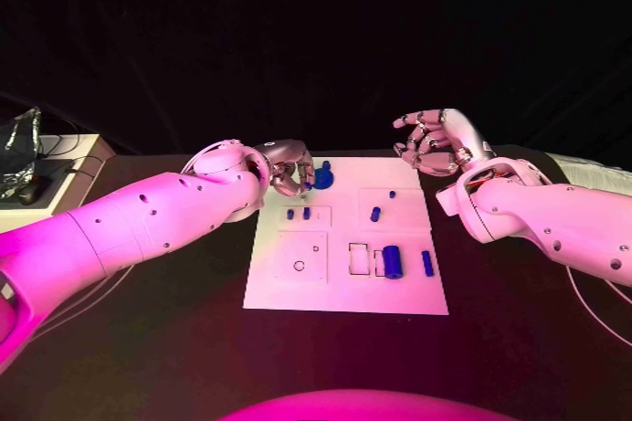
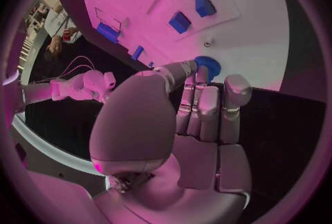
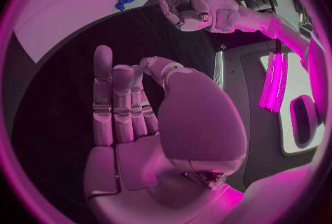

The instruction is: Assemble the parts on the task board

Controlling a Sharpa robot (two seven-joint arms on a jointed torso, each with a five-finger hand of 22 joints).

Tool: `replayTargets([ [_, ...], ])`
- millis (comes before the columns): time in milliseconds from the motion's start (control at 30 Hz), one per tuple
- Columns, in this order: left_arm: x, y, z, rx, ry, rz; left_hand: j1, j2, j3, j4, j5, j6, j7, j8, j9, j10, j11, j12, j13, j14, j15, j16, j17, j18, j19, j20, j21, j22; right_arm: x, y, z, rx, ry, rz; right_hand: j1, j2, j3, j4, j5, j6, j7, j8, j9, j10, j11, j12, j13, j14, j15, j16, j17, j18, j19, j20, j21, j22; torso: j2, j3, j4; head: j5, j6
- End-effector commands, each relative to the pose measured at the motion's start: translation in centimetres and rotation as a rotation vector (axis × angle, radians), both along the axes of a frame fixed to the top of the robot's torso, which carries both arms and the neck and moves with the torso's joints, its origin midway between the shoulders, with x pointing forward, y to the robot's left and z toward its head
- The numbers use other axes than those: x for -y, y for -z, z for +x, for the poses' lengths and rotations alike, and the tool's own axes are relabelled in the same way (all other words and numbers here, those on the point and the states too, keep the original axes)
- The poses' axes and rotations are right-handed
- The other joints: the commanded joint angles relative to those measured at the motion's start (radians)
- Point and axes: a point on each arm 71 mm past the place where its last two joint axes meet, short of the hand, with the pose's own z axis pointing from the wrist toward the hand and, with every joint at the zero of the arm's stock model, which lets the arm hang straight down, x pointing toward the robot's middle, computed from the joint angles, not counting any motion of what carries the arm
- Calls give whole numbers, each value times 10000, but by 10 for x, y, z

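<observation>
Lying flat on the black worktop, the white rectangular task board carries small blue plastic parts. Left robot hand hovers over a round blue disc at the far edge, fingers nearly closed, likely holding something. Right robot hand hangs beside the board, partly open. Disc likely light, stiff, slippery; pinch by rim.

the white board lies flat mid-table. on it: a round blue part at its far left corner, small blue pegs standing mid-board, a blue cylinder and a slim bar nearer.
</observation>
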Motion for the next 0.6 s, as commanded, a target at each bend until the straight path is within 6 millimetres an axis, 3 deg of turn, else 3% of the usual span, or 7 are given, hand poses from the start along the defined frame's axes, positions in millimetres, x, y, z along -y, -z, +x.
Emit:
replayTargets([
  [33, -5, 1, -1, -608, -10, -56, -129, -4, 6, -66, 8, 24, 77, -64, 26, 108, -2, -61, -9, 50, -5, 54, -23, -152, 67, 10, 49, 23, -1, 0, -1, 29, -148, -52, -67, -12, 23, -32, 45, 17, 66, 49, 16, -68, 23, 21, -16, 74, 5, -53, 11, 112, 73, -10, -60, 6, -20, -4, 40, 24, -5],
  [167, -11, 1, -1, -739, -85, -30, -143, -9, 2, -67, 5, 35, 79, -70, 33, 127, -1, -86, -8, 52, -3, 55, -22, -153, 74, 10, 59, 36, -1, 0, -1, 29, -151, -52, -67, -12, 23, -32, 45, 17, 66, 49, 16, -68, 23, 21, -16, 74, 5, -53, 11, 112, 73, -10, -60, 6, -17, -21, 66, 7, -27],
  [267, -13, 2, 1, -773, -134, 11, -151, -9, 2, -67, 5, 37, 80, -75, 37, 133, 0, -105, -9, 52, -1, 55, -23, -149, 63, 10, 50, 24, -1, 0, -1, 29, -155, -52, -67, -12, 23, -32, 45, 17, 66, 49, 16, -68, 23, 21, -16, 74, 5, -53, 11, 112, 73, -10, -60, 6, -7, -34, 52, 11, -34],
  [467, -13, 8, 2, -837, -159, 111, -158, -1, 9, -67, 9, 37, 86, -89, 42, 145, 6, -139, -11, 55, 1, 56, -16, -149, 66, 8, 57, 33, -2, 0, -1, 32, -170, -49, -67, -12, 23, -32, 45, 17, 66, 49, 16, -68, 23, 21, -16, 74, 5, -53, 11, 112, 73, -10, -60, 6, -9, -9, 42, 34, -56],
  [600, -9, 12, 3, -844, -120, 108, -158, -1, 9, -67, 9, 37, 86, -89, 42, 145, 6, -139, -11, 55, 1, 56, -16, -149, 66, 8, 57, 33, -2, 0, -1, 33, -180, -47, -67, -12, 23, -32, 45, 17, 66, 49, 16, -68, 23, 21, -16, 74, 5, -53, 11, 112, 73, -10, -60, 6, -2, -12, 39, 33, -71],
])
